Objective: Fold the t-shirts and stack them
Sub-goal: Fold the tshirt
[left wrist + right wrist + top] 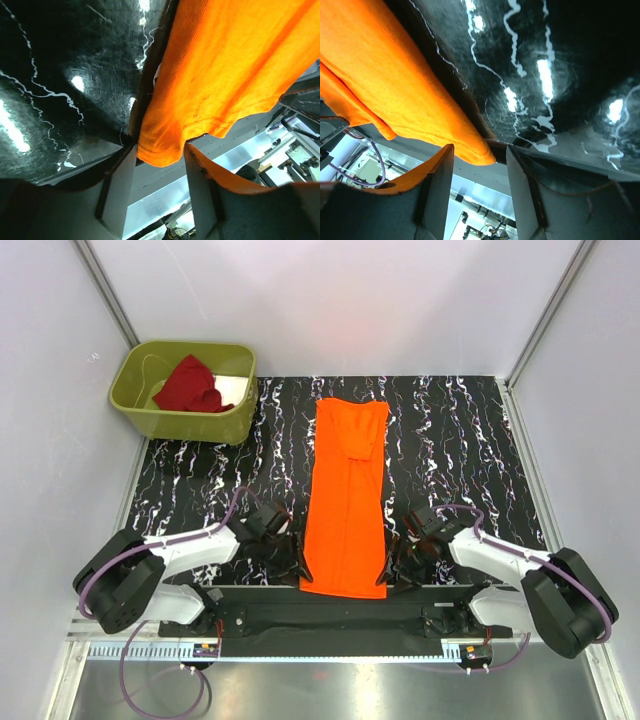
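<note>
Shirts 2 — orange shirt point(345, 500) laid out, dark red shirt point(190, 388) in bin point(190, 426) | left gripper point(160, 160), right gripper point(480, 156) — spread at orange hem

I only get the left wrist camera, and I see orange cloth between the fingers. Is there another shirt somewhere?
Observer: Yes, a dark red shirt lies crumpled in the green bin, at the far left.
Operator: What's the other arm doing?
Observer: The right gripper is open around the other near corner of the orange shirt.
Operator: Is the orange one spread out?
Observer: No, it lies as a long narrow strip down the middle of the table.
</note>
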Controlling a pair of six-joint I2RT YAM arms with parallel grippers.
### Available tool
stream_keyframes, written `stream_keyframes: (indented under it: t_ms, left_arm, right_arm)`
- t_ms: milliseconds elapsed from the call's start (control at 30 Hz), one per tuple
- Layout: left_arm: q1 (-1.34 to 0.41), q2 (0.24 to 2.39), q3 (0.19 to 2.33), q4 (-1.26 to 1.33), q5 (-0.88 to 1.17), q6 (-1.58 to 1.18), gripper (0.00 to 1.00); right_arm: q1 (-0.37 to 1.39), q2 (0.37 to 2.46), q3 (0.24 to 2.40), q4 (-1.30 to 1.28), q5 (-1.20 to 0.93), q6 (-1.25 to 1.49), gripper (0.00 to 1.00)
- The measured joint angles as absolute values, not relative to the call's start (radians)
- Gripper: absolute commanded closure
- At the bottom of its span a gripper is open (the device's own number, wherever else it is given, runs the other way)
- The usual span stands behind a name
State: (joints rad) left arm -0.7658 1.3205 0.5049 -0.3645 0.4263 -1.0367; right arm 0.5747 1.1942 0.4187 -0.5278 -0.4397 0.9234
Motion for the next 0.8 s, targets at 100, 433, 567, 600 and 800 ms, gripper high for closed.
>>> stream_keyframes:
  t_ms: [100,433,567,600,800]
  left_arm:
    - [-0.766,1.316,0.483,-0.332,0.44,-1.052,0.57]
    - [-0.766,1.308,0.444,-0.297,0.444,-1.066,0.81]
    - [-0.769,1.304,0.43,-0.291,0.448,-1.066,0.85]
    - [-0.773,1.304,0.425,-0.293,0.448,-1.066,0.85]
    - [-0.796,1.303,0.391,-0.312,0.443,-1.061,0.61]
  right_arm:
    - [0.575,1.208,0.411,-0.508,-0.443,0.921,0.48]
    - [0.575,1.227,0.392,-0.477,-0.468,0.919,0.51]
    - [0.575,1.244,0.381,-0.461,-0.487,0.917,0.59]
    - [0.575,1.248,0.378,-0.458,-0.49,0.917,0.61]
    - [0.575,1.247,0.368,-0.451,-0.493,0.918,0.61]
